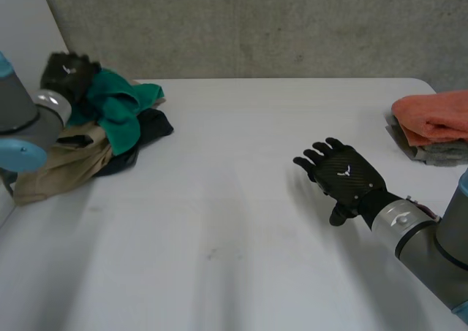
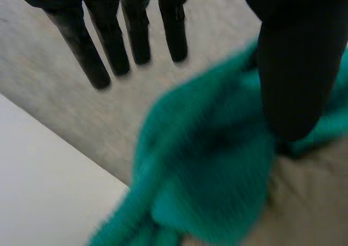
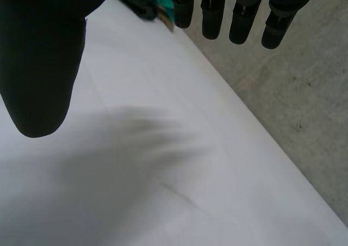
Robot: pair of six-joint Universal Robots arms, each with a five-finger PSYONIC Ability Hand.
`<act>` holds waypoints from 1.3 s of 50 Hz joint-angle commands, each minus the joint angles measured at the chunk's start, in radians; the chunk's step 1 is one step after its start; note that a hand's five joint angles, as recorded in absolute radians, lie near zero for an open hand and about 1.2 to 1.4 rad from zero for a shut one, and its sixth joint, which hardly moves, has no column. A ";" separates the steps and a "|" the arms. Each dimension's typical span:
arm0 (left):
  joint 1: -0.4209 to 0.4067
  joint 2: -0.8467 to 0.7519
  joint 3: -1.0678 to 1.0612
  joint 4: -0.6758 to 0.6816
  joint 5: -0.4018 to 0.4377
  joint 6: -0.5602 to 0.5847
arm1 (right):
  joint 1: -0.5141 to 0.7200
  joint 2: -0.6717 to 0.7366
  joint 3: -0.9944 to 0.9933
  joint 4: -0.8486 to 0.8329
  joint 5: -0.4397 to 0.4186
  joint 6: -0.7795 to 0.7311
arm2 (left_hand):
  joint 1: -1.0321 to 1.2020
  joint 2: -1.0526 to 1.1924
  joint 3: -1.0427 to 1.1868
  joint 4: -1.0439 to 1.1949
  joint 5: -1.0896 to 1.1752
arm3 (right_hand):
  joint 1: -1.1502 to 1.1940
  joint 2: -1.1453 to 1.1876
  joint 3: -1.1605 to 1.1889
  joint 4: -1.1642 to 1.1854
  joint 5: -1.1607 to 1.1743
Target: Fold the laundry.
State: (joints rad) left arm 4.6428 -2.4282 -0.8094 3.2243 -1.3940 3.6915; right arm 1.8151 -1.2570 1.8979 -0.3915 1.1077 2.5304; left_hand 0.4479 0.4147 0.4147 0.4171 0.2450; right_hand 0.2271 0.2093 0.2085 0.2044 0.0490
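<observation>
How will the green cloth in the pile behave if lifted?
Probably floppy: the green cloth lies crumpled and draped over the tan cloth and black cloth. It may drag those along, since they overlap.

laundry heap (image 1: pixel 110 134) left, seemingly folded stack (image 1: pixel 433 126) right

Left hand (image 2: pixel 293 67), fingers (image 2: pixel 81 45) straight, over green cloth (image 2: pixel 206 164).

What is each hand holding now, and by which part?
Nothing is held. The right hand hovers open over the table; the left hand is open at the green cloth, fingers straight.
</observation>
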 commanded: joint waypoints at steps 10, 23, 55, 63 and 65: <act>-0.160 0.219 -0.066 0.011 -0.005 -0.206 | -0.019 -0.045 -0.010 -0.012 0.079 0.016 | 0.948 0.982 0.982 0.979 0.977 | -0.053 -0.035 -0.034 -0.030 -0.049; -0.487 0.351 -0.307 0.083 0.009 -0.447 | -0.066 -0.117 -0.037 -0.006 0.176 0.108 | 0.948 0.982 0.982 0.979 0.977 | -0.053 -0.035 -0.034 -0.030 -0.049; 0.013 -0.224 0.328 -0.185 0.073 -0.067 | -0.120 -0.076 -0.037 -0.004 0.159 0.111 | 0.304 0.337 0.337 0.335 0.333 | -0.053 -0.035 -0.034 -0.030 -0.049; -0.041 -0.108 0.296 -0.182 0.009 -0.191 | -0.122 -0.074 -0.037 -0.009 0.167 0.110 | 0.948 0.982 0.982 0.979 0.977 | -0.053 -0.035 -0.034 -0.030 -0.049; -0.070 -0.016 0.262 -0.178 0.000 -0.272 | -0.120 -0.074 -0.037 -0.009 0.169 0.110 | 0.948 0.982 0.982 0.979 0.977 | -0.053 -0.035 -0.034 -0.030 -0.049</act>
State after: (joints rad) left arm 4.6335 -2.6120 -0.4881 3.0359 -1.3498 3.5708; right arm 1.6940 -1.3311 1.8606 -0.3982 1.2718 2.6401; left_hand 1.1205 1.1763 1.1798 1.1943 0.9604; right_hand 0.2271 0.2093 0.2085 0.2044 0.0489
